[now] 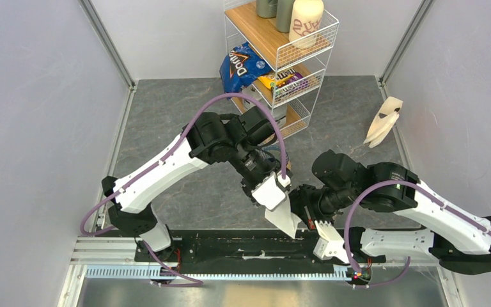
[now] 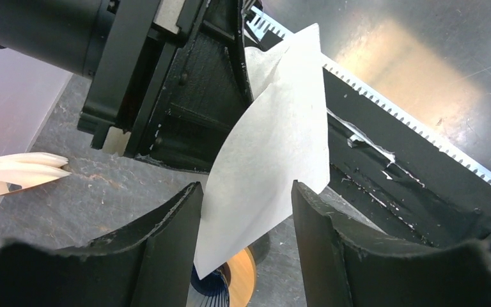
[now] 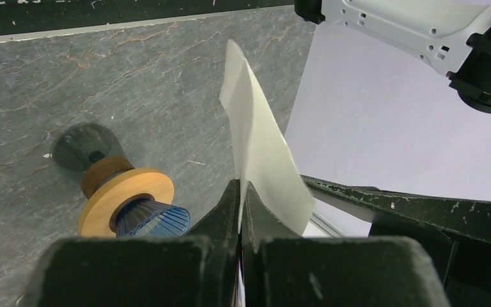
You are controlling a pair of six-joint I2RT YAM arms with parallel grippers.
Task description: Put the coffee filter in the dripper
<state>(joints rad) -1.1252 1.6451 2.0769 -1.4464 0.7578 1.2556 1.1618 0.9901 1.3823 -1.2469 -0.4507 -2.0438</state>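
The coffee filter (image 3: 262,144), a flattened white paper cone, is pinched at its edge by my shut right gripper (image 3: 240,192). In the left wrist view the filter (image 2: 275,147) hangs tip-down between the wide-open fingers of my left gripper (image 2: 246,211), apart from the right finger. Just under its tip is the dark blue ribbed dripper (image 2: 212,289). The dripper (image 3: 156,220) sits in a tan wooden ring (image 3: 118,192) on a dark cup (image 3: 80,144). From above, the filter (image 1: 288,220) shows between the left gripper (image 1: 280,203) and right gripper (image 1: 308,214); the dripper is partly hidden there.
A wire shelf (image 1: 316,61) at the back holds a blue chips bag (image 1: 240,64), snack packs and a cream printed canister (image 1: 305,19). A stack of spare filters (image 1: 383,121) leans by the right wall. The black mounting rail (image 1: 230,246) runs along the near edge.
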